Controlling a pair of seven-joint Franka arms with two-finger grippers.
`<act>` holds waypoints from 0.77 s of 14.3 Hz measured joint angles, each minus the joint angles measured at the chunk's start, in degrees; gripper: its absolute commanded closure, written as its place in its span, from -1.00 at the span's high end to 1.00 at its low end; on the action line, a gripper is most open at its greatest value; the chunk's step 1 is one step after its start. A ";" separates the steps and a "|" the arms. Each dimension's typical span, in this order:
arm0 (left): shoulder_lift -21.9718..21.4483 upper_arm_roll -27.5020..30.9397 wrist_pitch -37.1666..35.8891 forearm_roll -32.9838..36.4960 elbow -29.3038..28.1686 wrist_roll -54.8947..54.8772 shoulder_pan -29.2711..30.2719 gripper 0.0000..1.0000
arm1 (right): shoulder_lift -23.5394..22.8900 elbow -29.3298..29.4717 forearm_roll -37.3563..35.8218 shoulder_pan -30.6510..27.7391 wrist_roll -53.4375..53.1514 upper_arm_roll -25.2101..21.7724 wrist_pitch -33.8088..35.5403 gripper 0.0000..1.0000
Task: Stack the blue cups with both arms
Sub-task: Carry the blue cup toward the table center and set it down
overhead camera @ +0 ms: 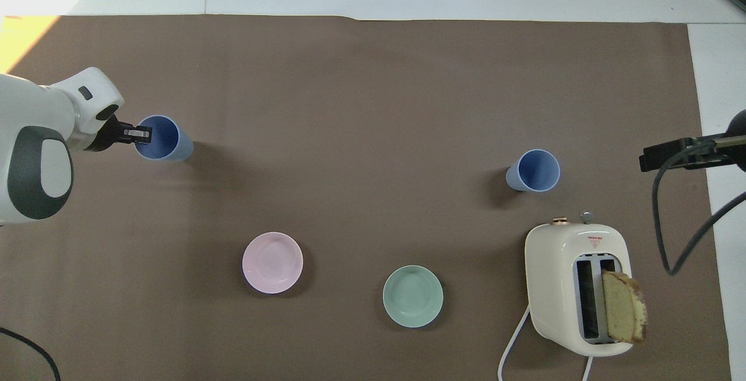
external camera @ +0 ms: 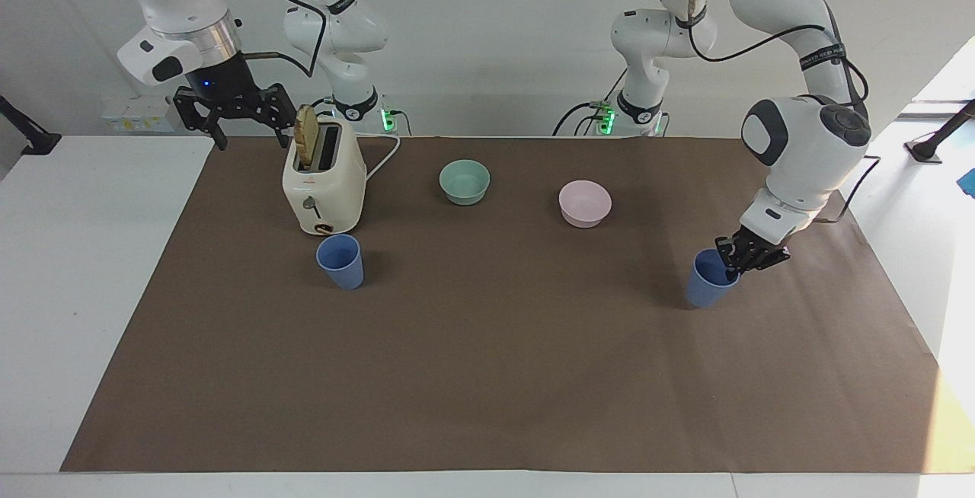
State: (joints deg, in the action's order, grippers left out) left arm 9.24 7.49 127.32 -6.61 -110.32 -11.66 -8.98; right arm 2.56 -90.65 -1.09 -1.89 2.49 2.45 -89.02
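Left gripper: the left gripper (external camera: 737,263) is pinched tight on the rim of one blue cup (external camera: 708,280), at the left arm's end of the table. One finger is inside the cup and one is outside.
Held cup: this cup leans a little, with its top pulled toward the gripper. Its bottom looks to be on the brown mat (external camera: 495,346).
Left arm: the big white left arm (external camera: 800,155) comes down to the cup from above.
Blue cups, counted: two. The second blue cup (external camera: 340,260) stands up straight, well apart from the left gripper, toward the right arm's end of the table. Nothing holds it.
Bowls, counted: two. The pink bowl (external camera: 584,203) is the closer one to the left gripper, and nearer to the robots than the held cup. The green bowl (external camera: 465,181) sits beside the pink bowl, more toward the right arm's end.
Toaster, counted: one. The cream toaster (external camera: 324,186) stands just beside the second blue cup, on the side nearer the robots. One slice of bread (external camera: 306,138) sticks up out of it.
Right gripper: the right gripper (external camera: 233,111) hangs in the air by the edge of the mat, next to the toaster. Its fingers are spread wide and hold nothing. The right arm waits.
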 measured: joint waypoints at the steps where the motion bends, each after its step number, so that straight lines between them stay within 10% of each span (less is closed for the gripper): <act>1: -0.64 -0.01 -0.68 0.00 0.44 0.01 -0.44 -1.00 | 0.00 -0.01 0.00 0.00 0.00 0.00 0.00 1.00; 11: -1.65 -0.58 -1.40 -0.02 0.63 15.97 -14.07 -1.00 | 0.00 -0.02 0.00 0.00 0.00 0.00 0.00 1.00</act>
State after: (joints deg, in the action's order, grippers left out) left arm 7.59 6.91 125.93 -6.63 -109.69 4.31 -23.05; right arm 2.56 -90.67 -1.09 -1.89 2.49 2.45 -89.02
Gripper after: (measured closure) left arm 0.960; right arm 0.000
